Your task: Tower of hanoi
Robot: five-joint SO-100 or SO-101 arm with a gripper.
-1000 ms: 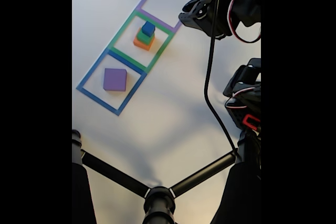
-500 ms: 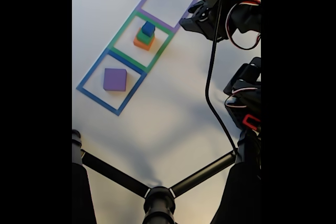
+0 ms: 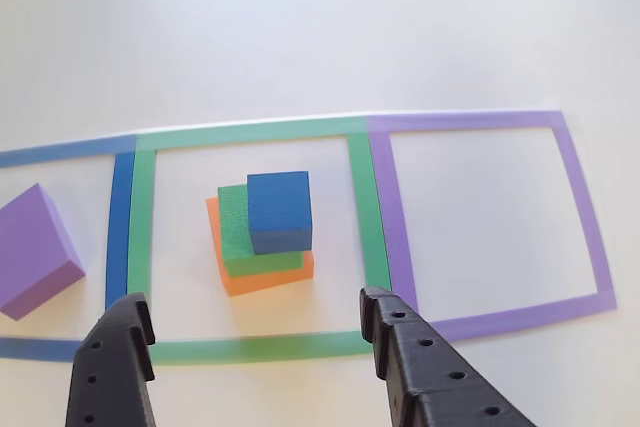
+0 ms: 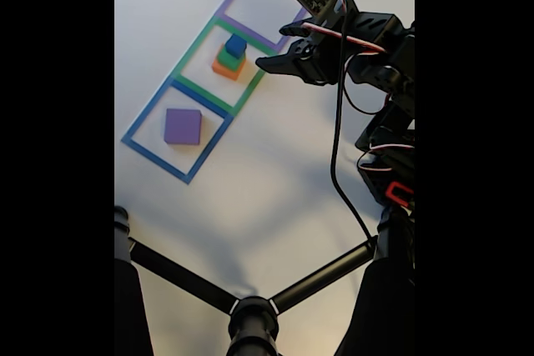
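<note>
The stack of blocks sits inside the green taped square on the white counter: an orange block at the bottom, a green block on it, and a blue block on top, each smaller than the one below and the upper two shifted toward the far corner of the one beneath. In the other view the tool enters from the bottom edge at about 6 o'clock from the stack, with its two black fingers spread wide, one on each side of the stack and nearer the camera than it, touching no block and holding nothing. At 9 o'clock from the stack a purple block lies alone in the blue taped square, which shares an edge with the green one. At 3 o'clock a purple taped square adjoins the green one. In the fixed view the tool hangs just beside the stack at about 3 o'clock from it, over the green square's edge, with the arm and its cables reaching in from the right, and the purple block lies at about 7 o'clock from the stack. A black stand with spread legs crosses the bottom of that view.
</note>
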